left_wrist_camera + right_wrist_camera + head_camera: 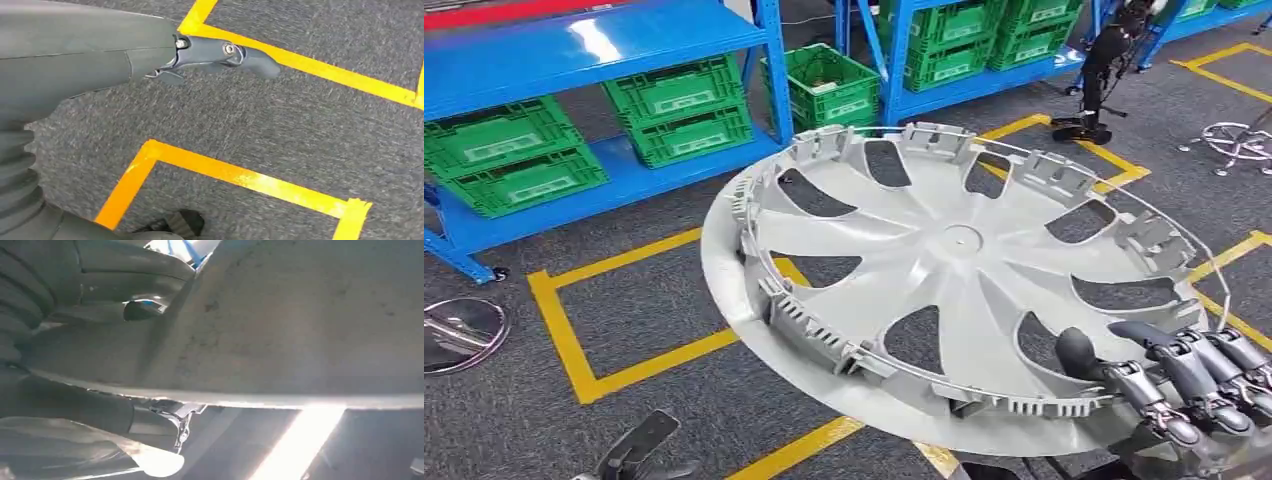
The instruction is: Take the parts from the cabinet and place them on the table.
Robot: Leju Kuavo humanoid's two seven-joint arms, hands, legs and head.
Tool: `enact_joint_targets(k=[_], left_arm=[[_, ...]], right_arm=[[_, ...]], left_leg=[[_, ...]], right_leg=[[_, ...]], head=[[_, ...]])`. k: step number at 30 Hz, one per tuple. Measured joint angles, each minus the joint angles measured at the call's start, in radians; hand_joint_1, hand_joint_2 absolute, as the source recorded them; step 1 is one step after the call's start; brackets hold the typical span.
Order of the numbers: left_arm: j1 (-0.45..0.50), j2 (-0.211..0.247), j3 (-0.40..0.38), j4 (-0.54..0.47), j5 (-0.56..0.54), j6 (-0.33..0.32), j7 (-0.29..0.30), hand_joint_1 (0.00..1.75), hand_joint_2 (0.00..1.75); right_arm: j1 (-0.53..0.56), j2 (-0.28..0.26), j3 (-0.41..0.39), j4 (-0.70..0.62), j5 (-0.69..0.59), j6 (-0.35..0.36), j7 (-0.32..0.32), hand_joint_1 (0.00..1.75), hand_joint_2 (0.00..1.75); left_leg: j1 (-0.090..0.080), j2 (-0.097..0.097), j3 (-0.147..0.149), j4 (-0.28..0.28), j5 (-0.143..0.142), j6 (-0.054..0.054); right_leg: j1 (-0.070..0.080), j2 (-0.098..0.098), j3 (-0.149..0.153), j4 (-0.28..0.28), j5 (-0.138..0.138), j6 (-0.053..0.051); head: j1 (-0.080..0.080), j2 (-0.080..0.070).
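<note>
Grey plastic wheel cover held aloft over the carpeted floor

The round, spoked wheel cover (pixel 954 280), matt grey with ribbed clips and a wire ring around its rim, tilts above grey carpet (pixel 514 420) marked with yellow tape. The right robot hand (pixel 1184 385) grips its near rim, dark fingers curled over. The left robot hand (pixel 150 55) hangs empty, fingers apart.

wheel cover (pixel 954 270) before shelving (pixel 614 60) | crates (pixel 679 108) on shelves — floor beneath
</note>
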Motion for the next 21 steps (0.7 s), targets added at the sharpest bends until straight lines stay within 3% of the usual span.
enact_joint_targets(k=[1, 2, 3, 4, 6, 7, 8, 10, 12, 14, 15, 17, 18, 19, 21], left_arm=[[0.003, 0.000, 0.000, 0.000, 0.000, 0.000, 0.000, 0.00, 1.75], [0.004, 0.000, 0.000, 0.000, -0.002, 0.000, 0.002, 0.00, 1.75], [0.003, 0.000, 0.000, 0.000, -0.006, 0.000, 0.004, 0.00, 1.75], [0.002, 0.000, 0.002, 0.000, -0.009, -0.001, 0.005, 0.00, 1.75], [-0.001, 0.000, 0.005, 0.000, -0.014, -0.002, 0.006, 0.00, 1.75], [-0.002, -0.001, 0.008, -0.002, -0.015, -0.002, 0.007, 0.00, 1.75], [-0.002, -0.003, 0.011, -0.002, -0.016, -0.003, 0.008, 0.00, 1.75], [-0.001, 0.000, 0.014, -0.002, -0.017, -0.003, 0.009, 0.00, 1.75], [-0.005, -0.001, 0.014, -0.004, -0.019, -0.005, 0.010, 0.00, 1.75], [-0.007, 0.001, 0.016, -0.005, -0.022, -0.007, 0.011, 0.00, 1.75], [-0.006, 0.003, 0.016, -0.005, -0.027, -0.010, 0.013, 0.00, 1.75], [-0.003, 0.004, 0.017, -0.005, -0.029, -0.012, 0.015, 0.00, 1.75], [-0.002, 0.003, 0.016, -0.005, -0.029, -0.013, 0.015, 0.00, 1.75], [-0.003, 0.002, 0.016, -0.005, -0.029, -0.013, 0.015, 0.00, 1.75], [-0.004, 0.004, 0.017, -0.005, -0.030, -0.013, 0.015, 0.00, 1.75]], right_arm=[[0.000, 0.000, 0.000, 0.000, 0.000, 0.000, 0.000, 1.75, 1.75], [0.001, 0.000, 0.000, 0.000, 0.000, 0.000, 0.000, 1.75, 1.75], [0.002, 0.000, 0.000, 0.000, 0.000, 0.000, -0.001, 1.75, 1.75], [0.002, 0.000, -0.001, 0.000, 0.000, 0.000, -0.001, 1.75, 1.75], [0.003, 0.000, -0.003, 0.000, 0.000, 0.000, -0.004, 1.75, 1.75], [0.003, 0.000, -0.005, -0.002, 0.000, 0.000, -0.005, 1.75, 1.75], [0.001, 0.000, -0.006, -0.003, 0.000, 0.000, -0.006, 1.75, 1.75], [0.004, 0.000, -0.007, -0.004, 0.000, 0.000, -0.005, 1.75, 1.75], [0.004, 0.000, -0.009, -0.006, 0.000, 0.000, -0.008, 1.75, 1.75], [0.007, 0.000, -0.010, -0.006, 0.000, 0.000, -0.011, 1.75, 1.75], [0.007, 0.000, -0.010, -0.006, 0.000, 0.000, -0.013, 1.75, 1.75], [0.011, 0.000, -0.012, -0.006, 0.000, 0.000, -0.013, 1.75, 1.75], [0.014, 0.000, -0.014, -0.006, 0.000, 0.000, -0.015, 1.75, 1.75], [0.015, 0.000, -0.015, -0.006, 0.000, 0.000, -0.015, 1.75, 1.75], [0.017, 0.000, -0.015, -0.006, 0.000, 0.000, -0.016, 1.75, 1.75]], left_leg=[[-0.004, 0.013, -0.002, 0.000, 0.001, 0.002], [-0.007, 0.024, -0.005, 0.001, 0.001, 0.003], [-0.010, 0.035, -0.005, 0.001, 0.001, 0.004], [-0.014, 0.045, -0.005, 0.001, 0.001, 0.004], [-0.021, 0.061, -0.003, 0.001, 0.000, 0.005], [-0.021, 0.069, -0.002, 0.002, 0.000, 0.004], [-0.029, 0.077, -0.005, 0.006, -0.003, 0.000], [-0.026, 0.095, -0.006, 0.005, 0.000, -0.006], [-0.030, 0.115, -0.001, 0.004, -0.002, -0.014], [-0.019, 0.033, -0.023, 0.060, -0.053, -0.027], [-0.015, 0.014, -0.055, 0.140, -0.098, -0.032], [-0.011, 0.009, -0.119, 0.290, -0.157, -0.038], [-0.009, 0.009, -0.128, 0.310, -0.151, -0.040], [-0.007, 0.009, -0.115, 0.283, -0.123, -0.041], [-0.001, -0.002, -0.045, 0.132, -0.031, -0.041]], right_leg=[[0.000, -0.005, -0.038, 0.086, -0.037, 0.001], [0.000, -0.006, -0.063, 0.145, -0.055, 0.000], [0.001, -0.006, -0.063, 0.154, -0.048, -0.001], [0.003, -0.008, -0.036, 0.112, -0.020, -0.006], [0.010, -0.027, 0.062, -0.060, 0.054, -0.023], [0.023, -0.077, 0.106, -0.144, 0.062, -0.038], [0.031, -0.103, 0.123, -0.165, 0.053, -0.043], [0.032, -0.077, 0.118, -0.163, 0.060, -0.045], [0.026, -0.055, 0.118, -0.175, 0.070, -0.055], [0.018, -0.038, 0.119, -0.181, 0.079, -0.062], [0.018, -0.028, 0.117, -0.181, 0.080, -0.064], [0.018, -0.005, 0.115, -0.180, 0.081, -0.064], [0.018, 0.006, 0.116, -0.178, 0.081, -0.064], [0.018, 0.018, 0.116, -0.176, 0.081, -0.064], [0.017, 0.040, 0.117, -0.171, 0.080, -0.062]], head=[[-0.001, 0.000], [0.000, 0.000], [-0.001, 0.000], [0.000, 0.000], [0.000, 0.000], [-0.002, 0.000], [-0.002, 0.000], [-0.002, 0.000], [-0.001, 0.000], [-0.008, 0.000], [-0.009, 0.000], [-0.008, 0.000], [-0.008, 0.000], [-0.008, 0.000], [-0.009, 0.000]])
